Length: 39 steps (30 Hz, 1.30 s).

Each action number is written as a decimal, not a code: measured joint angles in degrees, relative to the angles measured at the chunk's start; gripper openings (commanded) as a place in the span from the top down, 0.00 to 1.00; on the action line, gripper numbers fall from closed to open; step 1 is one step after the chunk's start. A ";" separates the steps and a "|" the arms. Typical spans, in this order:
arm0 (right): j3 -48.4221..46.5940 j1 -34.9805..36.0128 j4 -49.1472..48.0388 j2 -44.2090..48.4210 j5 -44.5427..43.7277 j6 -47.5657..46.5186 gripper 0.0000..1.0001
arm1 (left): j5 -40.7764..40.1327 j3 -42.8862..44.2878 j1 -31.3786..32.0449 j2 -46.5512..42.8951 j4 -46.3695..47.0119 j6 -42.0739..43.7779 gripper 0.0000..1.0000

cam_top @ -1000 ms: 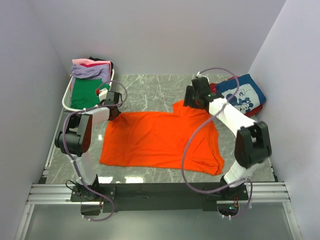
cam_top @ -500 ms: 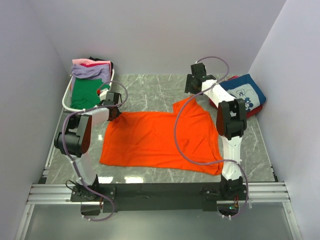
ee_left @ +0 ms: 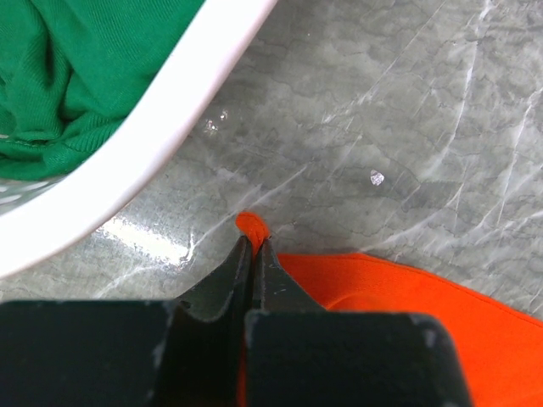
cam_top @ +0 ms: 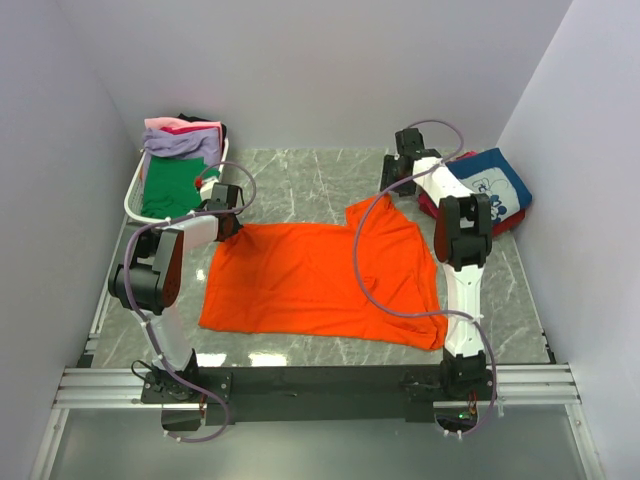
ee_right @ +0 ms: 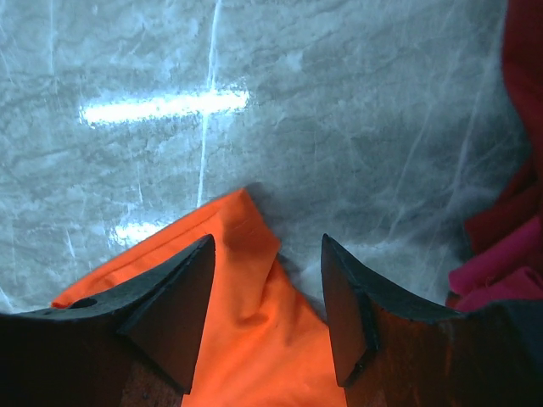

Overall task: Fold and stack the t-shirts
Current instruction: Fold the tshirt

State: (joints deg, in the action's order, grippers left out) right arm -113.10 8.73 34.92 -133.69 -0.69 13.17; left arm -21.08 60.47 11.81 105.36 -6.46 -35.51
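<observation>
We have left gripper [ee_left: 253, 254] clamped on orange t-shirt [cam_top: 310, 275], 10 o'clock; right gripper [ee_right: 267, 248] open above 1 o'clock corner: flat cloth, may miss.

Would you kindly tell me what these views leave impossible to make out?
- Top view: the right arm covers part of the navy blue printed t-shirt.
- Top view: upper garments bury whatever lies lower in the white slatted plastic basket.
- Right wrist view: the frame edge cuts off the red and pink cloth.
</observation>
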 measured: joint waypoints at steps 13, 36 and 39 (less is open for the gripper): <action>-9.07 -0.42 5.14 -6.67 6.86 -2.71 0.46 | 0.31 0.28 0.00 -0.33 -1.42 0.39 0.99; 14.05 -0.35 -3.02 12.15 10.32 -3.15 1.00 | 0.17 0.28 0.00 -2.34 -3.23 1.01 0.99; 20.28 -0.13 -5.51 21.16 10.62 -2.67 1.00 | 0.00 0.28 0.00 -3.26 -3.30 1.29 1.00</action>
State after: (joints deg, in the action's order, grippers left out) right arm -92.82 8.60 29.41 -112.53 9.93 10.50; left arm -21.08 60.75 11.81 102.10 -9.76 -34.22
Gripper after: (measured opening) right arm 0.009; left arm 0.031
